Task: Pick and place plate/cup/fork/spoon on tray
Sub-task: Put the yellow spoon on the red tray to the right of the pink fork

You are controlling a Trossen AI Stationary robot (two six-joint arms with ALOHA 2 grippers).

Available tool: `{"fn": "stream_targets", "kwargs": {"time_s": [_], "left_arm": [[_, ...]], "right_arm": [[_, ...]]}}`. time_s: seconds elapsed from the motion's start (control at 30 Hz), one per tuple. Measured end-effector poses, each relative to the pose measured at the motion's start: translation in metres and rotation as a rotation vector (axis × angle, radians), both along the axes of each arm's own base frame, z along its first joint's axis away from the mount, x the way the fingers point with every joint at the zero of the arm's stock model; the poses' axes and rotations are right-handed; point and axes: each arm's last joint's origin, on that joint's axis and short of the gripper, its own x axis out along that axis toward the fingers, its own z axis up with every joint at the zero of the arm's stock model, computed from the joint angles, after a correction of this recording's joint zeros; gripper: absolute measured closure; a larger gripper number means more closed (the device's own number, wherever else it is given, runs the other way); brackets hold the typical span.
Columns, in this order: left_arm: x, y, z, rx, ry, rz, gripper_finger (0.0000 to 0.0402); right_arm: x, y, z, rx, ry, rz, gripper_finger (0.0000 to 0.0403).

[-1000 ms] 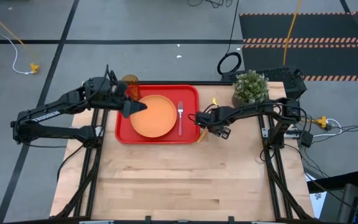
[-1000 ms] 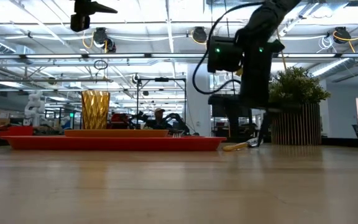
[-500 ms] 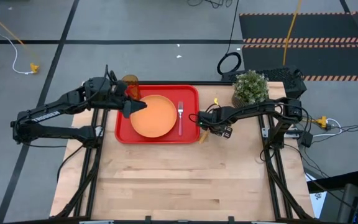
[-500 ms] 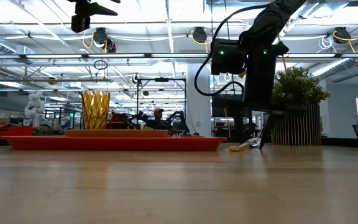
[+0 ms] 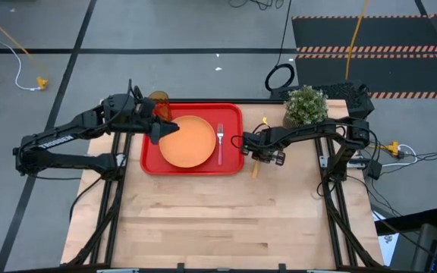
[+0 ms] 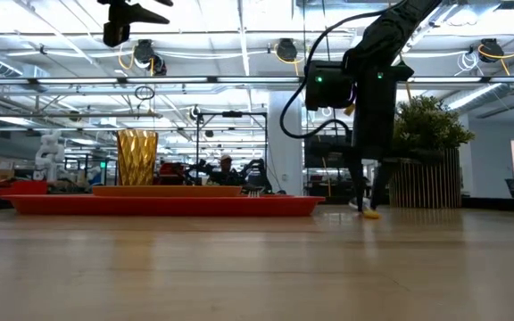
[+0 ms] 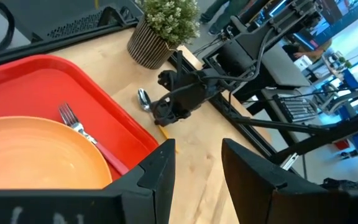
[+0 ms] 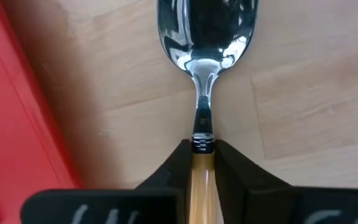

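The right arm reaches in from three o'clock, its wrist bent down and the right gripper (image 8: 202, 167) pinched shut low near the table's middle. The left arm stretches from nine o'clock, with the left gripper (image 7: 197, 163) held aloft, fingers parted.

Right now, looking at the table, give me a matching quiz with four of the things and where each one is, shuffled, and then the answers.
Things:
1. plate
2. fork
3. spoon
4. cup

Places:
A. on the bare table beside the tray, handle pinched between the right gripper's fingers
B. at the tray's far corner, by the left gripper
C. in the middle of the tray
D. on the tray, between the plate and the rim nearest the right arm

Pairs: 1-C, 2-D, 3-A, 4-B
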Motion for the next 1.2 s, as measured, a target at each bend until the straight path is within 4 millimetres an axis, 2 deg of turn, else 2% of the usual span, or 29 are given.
{"fn": "stream_targets", "kwargs": {"time_s": [0.23,0.4,0.6,0.83,1.03,1.2], "left_arm": [[0.000,0.000,0.000,0.024,0.004,-0.003,0.0270],[0.000,0.000,0.000,0.021,0.004,-0.002,0.0270],[0.000,0.000,0.000,0.024,0.004,-0.004,0.0270],[0.000,0.000,0.000,0.024,0.004,-0.004,0.0270],[0.000,0.000,0.000,0.016,0.003,-0.001,0.0270],[0.000,0.000,0.000,0.011,0.002,0.001,0.0270]], "right_arm": [[0.000,0.000,0.001,-0.004,0.004,0.088,0.0365],[-0.002,0.003,0.011,-0.063,-0.017,0.116,0.0374],[-0.005,0.003,0.038,-0.128,-0.121,0.125,0.0372],[-0.003,0.002,0.068,-0.183,-0.320,0.126,0.0373],[0.004,0.002,0.089,-0.218,-0.431,0.164,0.0373],[0.015,-0.001,0.114,-0.261,-0.507,0.208,0.0372]]}}
